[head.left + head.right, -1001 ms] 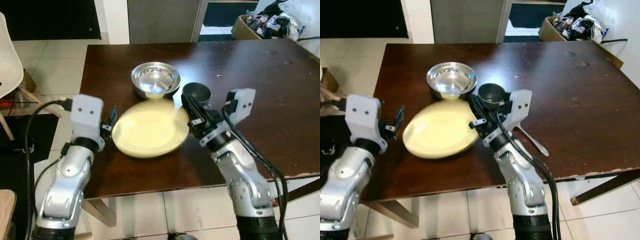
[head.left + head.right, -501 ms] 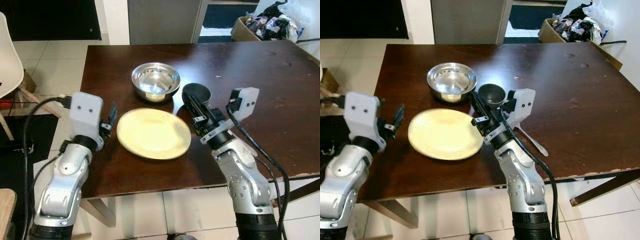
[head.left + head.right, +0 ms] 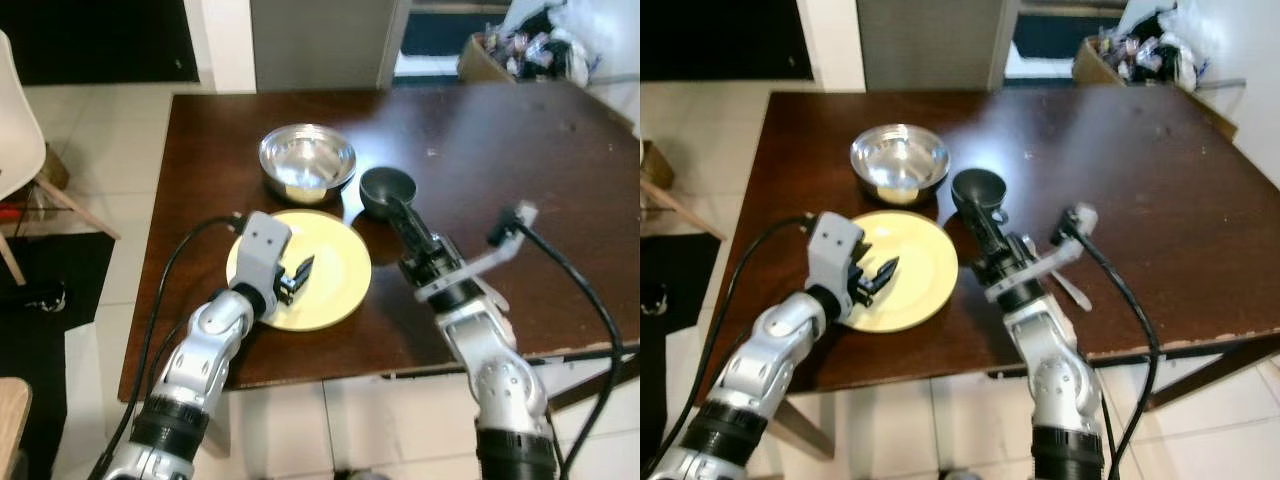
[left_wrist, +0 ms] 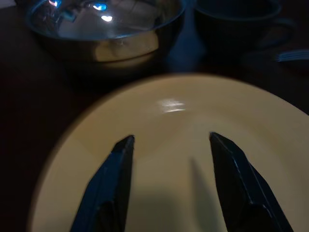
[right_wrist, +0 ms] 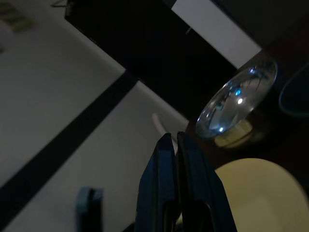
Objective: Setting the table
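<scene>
A pale yellow plate [image 3: 330, 262] lies flat on the dark wooden table [image 3: 520, 150], near the front edge. Behind it stand a steel bowl [image 3: 307, 160] and a dark cup [image 3: 385, 188]. My left gripper [image 3: 298, 275] hovers just above the plate's near left part, open, with nothing between its fingers [image 4: 116, 183]; the bowl [image 4: 104, 29] lies beyond. My right gripper [image 3: 400, 212] is to the right of the plate, its tips by the cup. It is shut on nothing and angled upward [image 5: 173, 140]. A fork [image 3: 1076, 290] lies by the right arm.
A white chair [image 3: 15, 130] stands on the tiled floor to the left of the table. A box of clutter [image 3: 520, 50] sits beyond the far right corner. The table's right half is bare dark wood.
The plate was tilted a second ago and now lies flat. My left gripper swung from the table's left edge to over the plate. The right wrist turned and drew back.
</scene>
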`<state>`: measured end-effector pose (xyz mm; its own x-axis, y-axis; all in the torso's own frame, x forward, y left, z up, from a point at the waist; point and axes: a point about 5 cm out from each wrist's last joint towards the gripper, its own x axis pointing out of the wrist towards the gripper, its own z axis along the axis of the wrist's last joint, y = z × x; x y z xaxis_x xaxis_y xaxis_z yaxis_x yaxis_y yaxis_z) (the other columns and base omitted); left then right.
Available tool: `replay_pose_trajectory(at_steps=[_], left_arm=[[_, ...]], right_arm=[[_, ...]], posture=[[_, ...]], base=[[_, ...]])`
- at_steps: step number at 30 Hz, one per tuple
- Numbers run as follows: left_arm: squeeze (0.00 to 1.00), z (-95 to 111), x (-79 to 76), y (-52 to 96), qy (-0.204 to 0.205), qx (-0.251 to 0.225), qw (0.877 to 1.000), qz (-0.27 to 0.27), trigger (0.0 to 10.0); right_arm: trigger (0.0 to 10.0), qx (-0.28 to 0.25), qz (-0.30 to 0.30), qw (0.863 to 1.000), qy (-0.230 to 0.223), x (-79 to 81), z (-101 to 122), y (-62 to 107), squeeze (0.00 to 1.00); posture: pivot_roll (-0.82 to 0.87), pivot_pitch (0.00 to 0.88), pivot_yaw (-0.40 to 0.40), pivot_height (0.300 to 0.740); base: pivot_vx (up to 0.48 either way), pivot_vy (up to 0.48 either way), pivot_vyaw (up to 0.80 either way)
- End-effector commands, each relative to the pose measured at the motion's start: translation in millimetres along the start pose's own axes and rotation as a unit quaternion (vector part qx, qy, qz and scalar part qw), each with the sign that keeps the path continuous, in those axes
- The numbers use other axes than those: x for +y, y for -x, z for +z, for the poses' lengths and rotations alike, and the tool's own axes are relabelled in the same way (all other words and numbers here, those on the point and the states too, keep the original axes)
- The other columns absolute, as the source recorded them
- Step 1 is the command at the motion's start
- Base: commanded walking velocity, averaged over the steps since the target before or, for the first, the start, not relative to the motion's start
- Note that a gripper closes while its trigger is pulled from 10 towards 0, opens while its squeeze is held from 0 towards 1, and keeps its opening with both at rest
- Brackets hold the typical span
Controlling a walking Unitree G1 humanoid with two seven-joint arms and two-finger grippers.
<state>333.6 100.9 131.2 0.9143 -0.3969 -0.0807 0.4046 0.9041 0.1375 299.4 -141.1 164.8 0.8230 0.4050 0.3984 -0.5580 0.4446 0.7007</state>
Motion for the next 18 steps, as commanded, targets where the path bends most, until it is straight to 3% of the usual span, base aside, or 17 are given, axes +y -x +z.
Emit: replay_pose_trajectory(at_steps=[1,5,9,15,18], left_arm=[[0.0,-9.4,1.1,0.9,-0.025,0.017,0.999,0.01,10.0],[0.0,-28.1,7.8,5.8,-0.042,0.041,0.998,0.029,10.0],[0.0,-45.0,25.1,28.6,0.021,0.04,0.996,0.074,10.0],[0.0,-55.3,35.8,37.8,0.028,0.051,0.994,0.097,10.0],[0.0,-94.6,26.4,56.5,-0.037,0.152,0.987,0.024,10.0]], right_arm=[[10.0,0.009,0.021,1.0,-0.02,1.9,-3.9,3.2,0.0],[10.0,0.027,0.044,0.999,-0.017,7.1,-6.5,4.4,0.0],[10.0,0.041,0.05,0.998,-0.018,4.8,-7.3,9.0,0.0],[10.0,0.046,0.047,0.998,-0.023,-0.3,-5.3,11.2,0.0],[10.0,0.045,0.042,0.998,-0.019,-2.8,-3.3,10.3,0.0]], posture=[[-0.1,0.076,0.035,0.74],[-0.1,0.081,0.038,0.74],[-0.09,0.094,0.031,0.74],[-0.09,0.093,0.029,0.74],[-0.09,0.09,0.03,0.74]], base=[[0.0,0.0,0.0],[0.0,0.0,0.0],[0.0,0.0,0.0],[0.0,0.0,0.0],[0.0,0.0,0.0]])
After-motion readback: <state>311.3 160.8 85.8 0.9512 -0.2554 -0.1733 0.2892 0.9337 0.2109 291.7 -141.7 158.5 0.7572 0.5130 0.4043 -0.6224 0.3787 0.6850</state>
